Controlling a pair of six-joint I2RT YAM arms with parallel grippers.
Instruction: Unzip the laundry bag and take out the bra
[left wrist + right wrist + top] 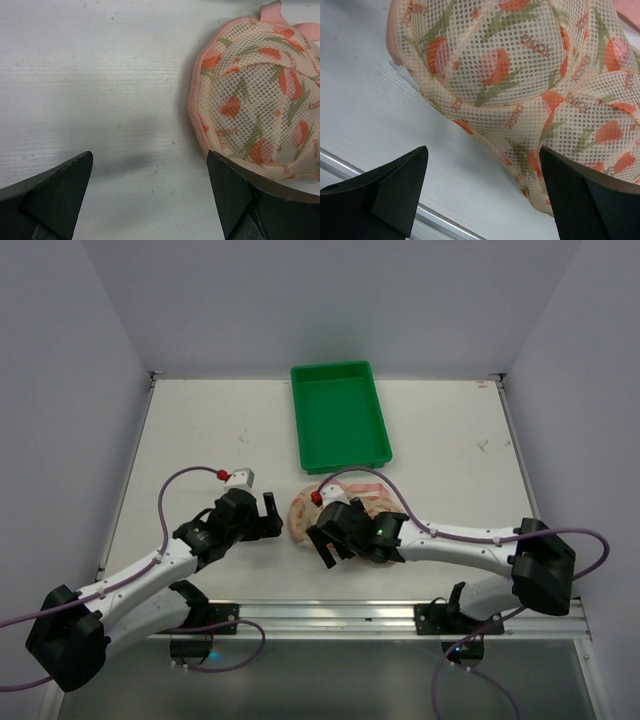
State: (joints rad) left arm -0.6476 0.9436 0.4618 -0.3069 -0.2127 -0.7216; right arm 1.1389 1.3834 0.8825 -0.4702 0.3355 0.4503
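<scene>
The laundry bag (pixel 368 496) lies flat on the desk (pixel 200 430), near the front edge and just in front of the green tray (pixel 338 420). Its mesh surface carries an orange-red flower print with pink edging. A pink loop (pixel 273 11) projects from the edge of the bag in the left wrist view.

The left claw (pixel 272 517) sits to the left of the bag, just beside its rounded edge. Its jaws are spread wide and hold nothing; bare desk shows between them.

The right claw (pixel 320 545) is positioned over the front left part of the bag. Its jaws are also spread wide and empty. Contact between either claw and the bag cannot be determined.
</scene>
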